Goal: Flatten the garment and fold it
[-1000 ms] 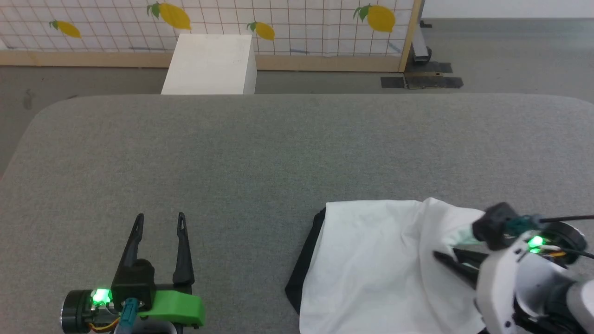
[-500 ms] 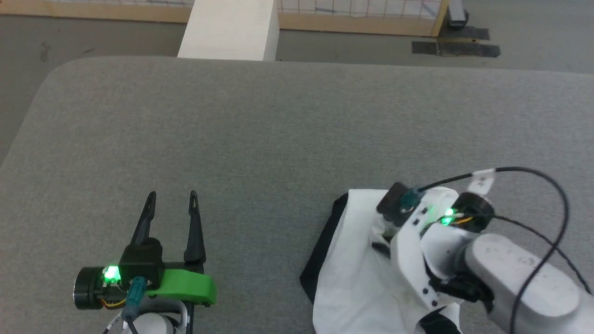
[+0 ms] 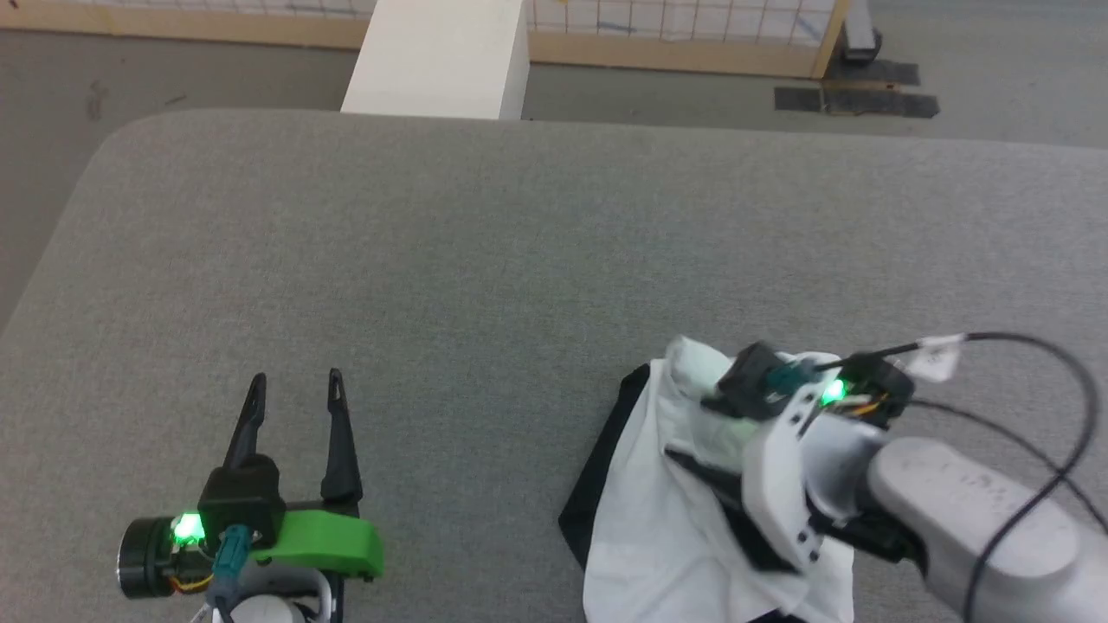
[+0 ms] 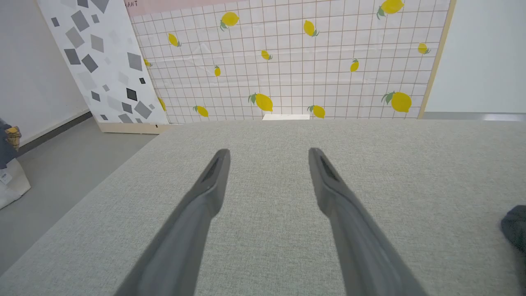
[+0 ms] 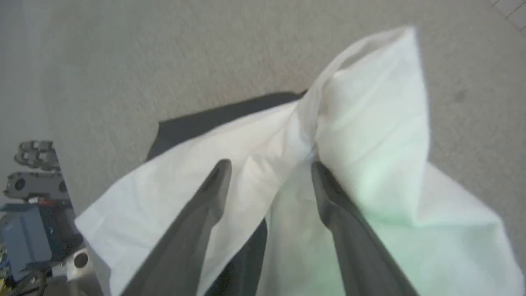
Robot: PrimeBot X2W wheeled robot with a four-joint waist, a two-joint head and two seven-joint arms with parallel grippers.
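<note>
Right gripper [image 5: 270, 165] poised over the garment [image 5: 370, 123]
Its two dark fingers stand apart over bunched white cloth; a black edge shows beyond, on the grey table [image 5: 185, 49].

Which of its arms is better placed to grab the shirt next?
Right, probably. The right gripper is directly over the garment, jaws open at a raised fold; the left gripper is open over the grey table, well apart from it.

Left gripper [image 3: 298, 379]: raised, well apart from the garment [image 3: 640, 536] on the robot's left, fingers spread and parallel, nothing between them. Right gripper [image 5: 270, 164]: over the garment, forearm angled in from the right, fingers spread, white cloth bunched between them.
</note>
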